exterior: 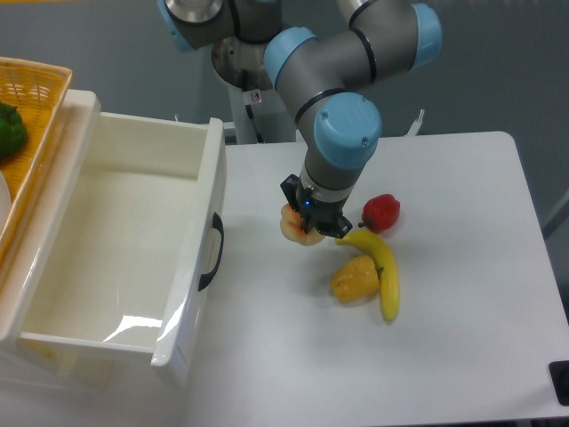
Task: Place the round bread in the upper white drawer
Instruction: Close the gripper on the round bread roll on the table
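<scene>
The tool (307, 224) is seemingly pinching the round bread (293, 228); a shallow hold could be dropping it before the upper white drawer (203, 191).

A robotics lab setting: a grey-and-blue industrial arm (342, 98) mounted at the far edge of a plain white table (462, 294) (toy food scattered on it), bare grey wall behind.

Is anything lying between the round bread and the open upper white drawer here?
Nothing visible. The round bread sits under the gripper, and only bare table separates it from the upper white drawer to its left. The banana and both peppers lie on its far side.
</scene>
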